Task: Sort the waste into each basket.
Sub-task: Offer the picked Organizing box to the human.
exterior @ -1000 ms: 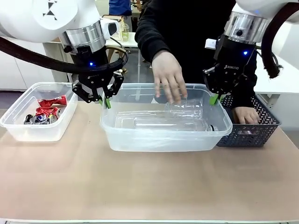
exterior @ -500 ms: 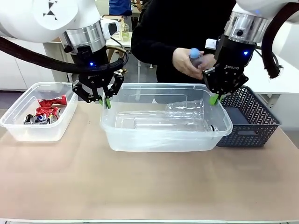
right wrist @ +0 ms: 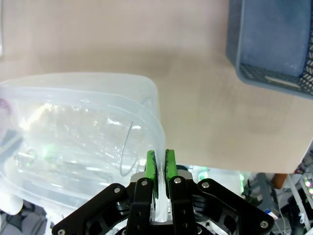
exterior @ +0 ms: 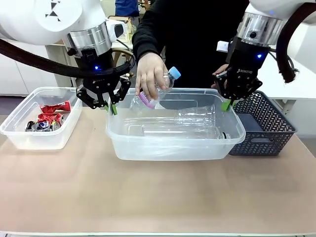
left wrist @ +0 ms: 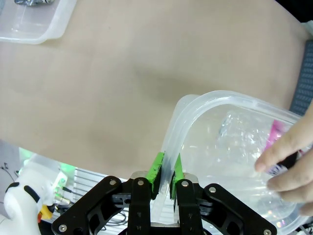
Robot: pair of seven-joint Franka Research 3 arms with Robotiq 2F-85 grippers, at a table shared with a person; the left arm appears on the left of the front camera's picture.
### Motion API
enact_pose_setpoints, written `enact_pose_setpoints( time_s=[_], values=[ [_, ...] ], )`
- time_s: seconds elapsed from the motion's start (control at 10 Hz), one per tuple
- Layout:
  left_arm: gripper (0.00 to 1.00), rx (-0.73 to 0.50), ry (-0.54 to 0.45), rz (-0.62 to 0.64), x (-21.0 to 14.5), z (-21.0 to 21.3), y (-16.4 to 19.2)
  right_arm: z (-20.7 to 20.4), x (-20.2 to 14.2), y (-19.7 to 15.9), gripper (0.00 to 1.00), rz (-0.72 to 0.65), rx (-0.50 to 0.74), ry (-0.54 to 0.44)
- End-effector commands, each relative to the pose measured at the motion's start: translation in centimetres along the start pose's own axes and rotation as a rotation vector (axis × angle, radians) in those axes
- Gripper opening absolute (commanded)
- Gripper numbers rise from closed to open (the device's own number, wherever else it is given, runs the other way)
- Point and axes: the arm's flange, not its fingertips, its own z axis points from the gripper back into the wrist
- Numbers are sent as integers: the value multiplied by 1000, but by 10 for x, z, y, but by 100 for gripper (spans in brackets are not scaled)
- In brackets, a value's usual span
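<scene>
The big clear plastic tub with rounded corners (exterior: 175,143) sits in the middle of the desk (exterior: 158,192). The left pincer (exterior: 112,106) is clenched on the tub's rim about midway along its left short side. The right pincer (exterior: 226,104) is clenched on the rim about midway along its right short side. In the left wrist view, the left pincer (left wrist: 166,171) has its green pads (left wrist: 157,168) pinching the thin rim.

A person's hand (exterior: 150,74) holds a clear plastic bottle with a blue cap and a pink label (exterior: 155,90) just above the tub's far left side. More clear plastic bottles (exterior: 173,123) lie inside the tub. To the left of the big tub stands a smaller clear plastic tub (exterior: 42,118) with crushed red and silver cans (exterior: 47,117) in it. To the right of the big tub is a dark blue-grey basket with lattice walls (exterior: 264,128).

The bottles look light, smooth and easy to squash. I think the best place to hold one is around its middle. The big tub's rim looks thin and bendy, so a gentle squeeze seems best.
</scene>
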Motion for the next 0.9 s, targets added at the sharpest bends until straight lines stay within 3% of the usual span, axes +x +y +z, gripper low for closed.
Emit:
enact_pose_setpoints(
  time_s=[0.0, 0.8],
  values=[
    [9, -9, -8, 7, 2, 2, 0, 0, -4, 1, 0, 13, 0, 1],
    [9, -9, -8, 7, 2, 2, 0, 0, -4, 1, 0, 13, 0, 1]
  ],
)
